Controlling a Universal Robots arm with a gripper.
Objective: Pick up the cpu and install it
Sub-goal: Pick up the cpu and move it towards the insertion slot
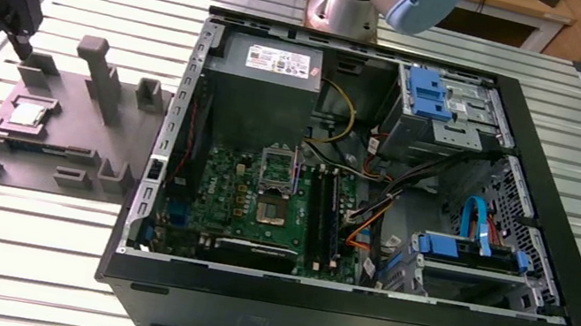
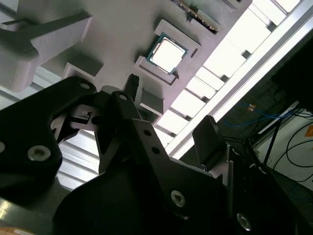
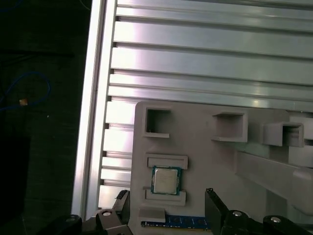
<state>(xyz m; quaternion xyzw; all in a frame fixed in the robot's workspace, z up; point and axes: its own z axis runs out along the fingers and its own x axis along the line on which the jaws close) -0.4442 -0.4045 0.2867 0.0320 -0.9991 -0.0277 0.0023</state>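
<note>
At the exterior view's far left, the black end effector (image 1: pixel 19 36) hangs over the far edge of a grey moulded fixture (image 1: pixel 90 147) that lies on the slatted metal counter (image 1: pixel 14 240). Its fingers (image 3: pixel 213 201) are spread wide in both wrist views, with nothing between them. The cpu (image 1: pixel 30 113) sits flat, silver top up, in a shallow square recess near the fixture's left part, nearer the camera than the end effector and apart from it. In the first wrist view the cpu is framed by low grey ridges, and a narrow blue circuit strip (image 3: pixel 176 223) lies just beside its recess. Upright grey posts (image 1: pixel 101 80) rise from the fixture to the right of the cpu. Further right stands an open black computer case (image 1: pixel 359 319) lying on its side, just beside the fixture. Inside it, a green motherboard (image 1: pixel 246 209) carries a rectangular socket (image 1: pixel 279 170) near its middle, and a grey power supply (image 1: pixel 268 87) sits beyond the board. The arm's base (image 1: pixel 349 3) rises behind the case. At the case's right are blue-fronted drive bays (image 1: pixel 428 93) and loose cables (image 1: pixel 380 201).
</note>
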